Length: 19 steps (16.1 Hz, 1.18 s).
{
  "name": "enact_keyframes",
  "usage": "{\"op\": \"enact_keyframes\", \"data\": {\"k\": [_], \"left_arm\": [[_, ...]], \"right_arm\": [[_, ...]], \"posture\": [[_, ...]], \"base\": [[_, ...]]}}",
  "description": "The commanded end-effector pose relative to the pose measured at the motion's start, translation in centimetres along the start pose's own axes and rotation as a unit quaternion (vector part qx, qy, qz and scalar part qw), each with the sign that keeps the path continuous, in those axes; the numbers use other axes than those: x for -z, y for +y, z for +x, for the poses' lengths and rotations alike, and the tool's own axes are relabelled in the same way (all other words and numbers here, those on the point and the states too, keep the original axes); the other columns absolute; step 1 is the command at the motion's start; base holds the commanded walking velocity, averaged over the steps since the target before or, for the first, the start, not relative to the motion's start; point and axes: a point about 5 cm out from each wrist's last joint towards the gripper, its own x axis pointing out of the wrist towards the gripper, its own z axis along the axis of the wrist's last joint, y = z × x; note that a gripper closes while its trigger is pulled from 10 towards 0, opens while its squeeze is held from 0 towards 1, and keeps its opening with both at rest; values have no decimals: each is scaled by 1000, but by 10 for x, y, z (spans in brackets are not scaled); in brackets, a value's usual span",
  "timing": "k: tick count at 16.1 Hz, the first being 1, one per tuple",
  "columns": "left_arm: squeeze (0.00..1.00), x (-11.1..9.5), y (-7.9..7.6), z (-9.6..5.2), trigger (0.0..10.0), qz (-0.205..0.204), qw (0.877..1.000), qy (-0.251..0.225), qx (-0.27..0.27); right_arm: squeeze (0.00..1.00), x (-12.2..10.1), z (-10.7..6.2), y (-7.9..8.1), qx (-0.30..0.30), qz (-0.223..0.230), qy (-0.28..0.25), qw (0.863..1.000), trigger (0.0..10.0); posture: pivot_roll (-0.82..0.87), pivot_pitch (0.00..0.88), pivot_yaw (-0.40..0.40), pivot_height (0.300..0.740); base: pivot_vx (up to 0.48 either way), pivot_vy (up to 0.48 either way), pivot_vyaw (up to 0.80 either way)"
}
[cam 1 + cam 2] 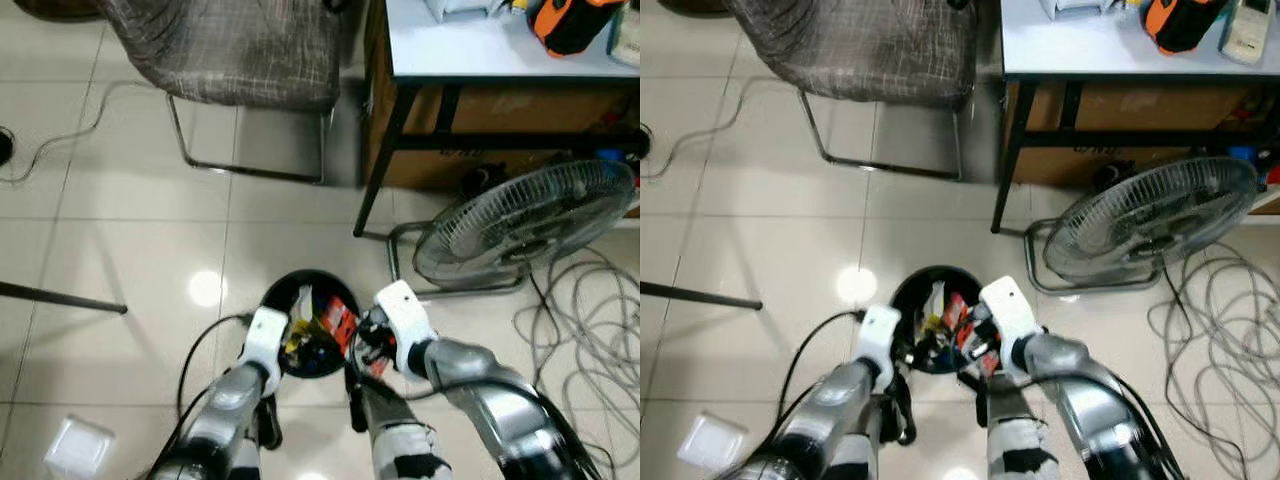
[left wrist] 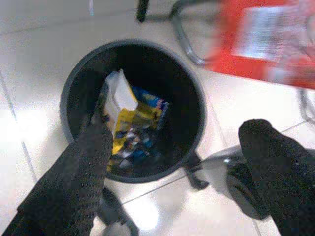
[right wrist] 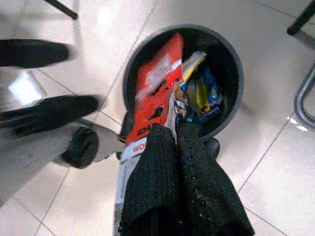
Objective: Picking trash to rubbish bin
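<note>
Here the right gripper (image 3: 174,135) pinches a glossy red packet (image 3: 155,101) over the round black bin (image 3: 231,59).

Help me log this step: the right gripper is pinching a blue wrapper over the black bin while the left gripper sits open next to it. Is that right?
Almost. The wrapper held in the right gripper is red, not blue, as the right wrist view shows. The rest holds: it hangs over the black bin, and the left gripper is open beside it.
</note>
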Motion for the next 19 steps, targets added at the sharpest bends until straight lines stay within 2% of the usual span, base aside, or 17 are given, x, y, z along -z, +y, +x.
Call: {"op": "enact_keyframes", "data": {"k": [1, 4, 6, 9, 11, 14, 15, 19], "left_arm": [[0, 8, -4, -13, 10000, -5, 999, 13, 29], [0, -3, 0, -58, 10000, 11, 999, -1, 44], [0, -12, 1, -76, 10000, 4, 999, -5, 44], [0, -26, -8, -122, 10000, 8, 997, 23, 75], [0, -27, -6, -139, 10000, 13, 996, 46, 78], [0, -32, -3, -156, 10000, 13, 994, 68, 80], [0, -34, -5, -168, 10000, 11, 992, 87, 91], [0, -25, -10, -182, 10000, 5, 987, 123, 103]], "right_arm": [[0, 13, 6, -3, 2, 9, 18, 1000, 10000], [0, 18, 24, -16, 7, 12, 27, 1000, 10000], [0, 23, 32, -20, 4, 13, 38, 999, 10000], [0, 32, 51, -18, -12, 11, 56, 998, 10000], [0, 35, 57, -16, -17, 1, 65, 998, 10000], [0, 37, 63, -14, -18, -7, 70, 997, 10000], [0, 39, 66, -11, -19, -18, 76, 997, 10000], [0, 31, 71, -8, -13, -34, 69, 997, 10000]], "posture": [[-107, 389, 45, 740], [-25, 390, 65, 740], [5, 393, 73, 740], [70, 401, 92, 740], [103, 405, 101, 740], [144, 414, 113, 740], [177, 421, 120, 740], [195, 426, 126, 740]], "base": [[0, 0, 0], [0, 0, 0], [0, 0, 0], [0, 0, 0], [0, 0, 0], [0, 0, 0], [0, 0, 0], [0, 0, 0]]}}
